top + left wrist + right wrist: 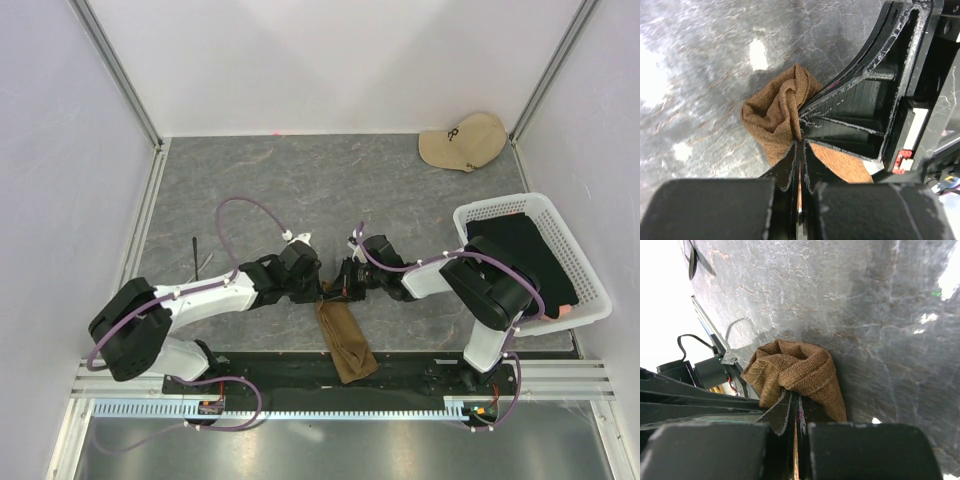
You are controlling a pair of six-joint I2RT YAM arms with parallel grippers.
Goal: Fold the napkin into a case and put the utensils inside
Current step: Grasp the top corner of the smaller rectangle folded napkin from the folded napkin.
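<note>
My left gripper [799, 146] and right gripper [795, 401] are both fully closed, each pinching the bunched far end of the olive-brown napkin [345, 345], with the 2 sets of tips almost meeting at the middle of the table [300, 190]. From that pinch the napkin runs as 1 narrow folded strip toward the near table edge. The white mesh basket [500, 206] at the right contains black fabric [535, 255]; the slim utensils [198, 258] lie on the table at the left, well apart from the napkin.
</note>
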